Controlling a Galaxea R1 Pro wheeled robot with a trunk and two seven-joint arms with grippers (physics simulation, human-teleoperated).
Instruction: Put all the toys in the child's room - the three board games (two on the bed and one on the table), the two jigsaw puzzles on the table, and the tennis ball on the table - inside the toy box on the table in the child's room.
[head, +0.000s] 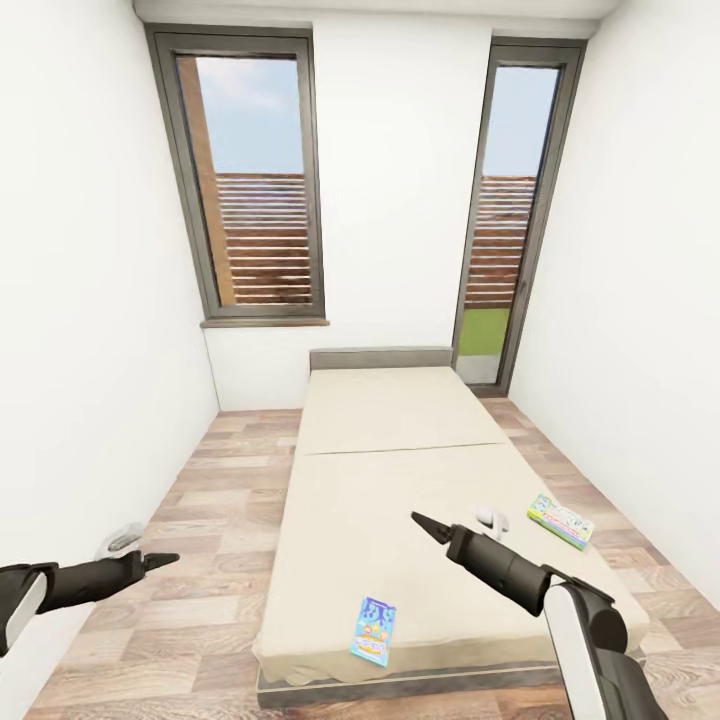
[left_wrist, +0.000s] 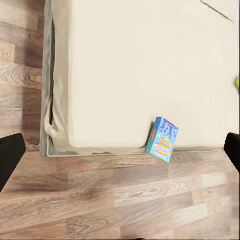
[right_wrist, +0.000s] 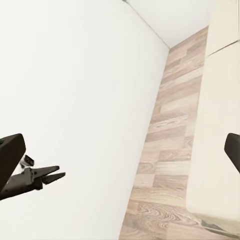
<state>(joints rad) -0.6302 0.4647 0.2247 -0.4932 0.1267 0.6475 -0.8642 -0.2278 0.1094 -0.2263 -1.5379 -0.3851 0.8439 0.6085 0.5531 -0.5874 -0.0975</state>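
Board games are what I'm after, and two of them lie on the bed (head: 400, 470), which I'll use as my landmark. Starting left of the bed, my left gripper (head: 165, 560) hangs over the wooden floor (head: 215, 600), well apart from the mattress edge; in the head view its tips come to a closed-looking point, yet the left wrist view shows its fingers (left_wrist: 10, 157) at the far edges of the frame, so I cannot tell how the jaws stand. Nothing is in them. A pale rounded part of my left arm's wrist camera mount shows just beyond that gripper.

On the bed itself, the blue-purple board game (head: 373, 630) lies flat near the foot edge, left of the mattress middle. The left wrist view looks down on it (left_wrist: 163, 139) right at the edge of the mattress.

Further right, my right gripper (head: 428, 525) hovers above the mattress, clear of both games; its tips look pinched together in the head view, though the right wrist view has its fingers (right_wrist: 11, 152) spread to the frame edges, so again I cannot tell. Just right of it a small white part of my right arm's wrist camera mount shows. Near the bed's right edge lies the green-edged board game (head: 560, 521), flat and slightly angled.
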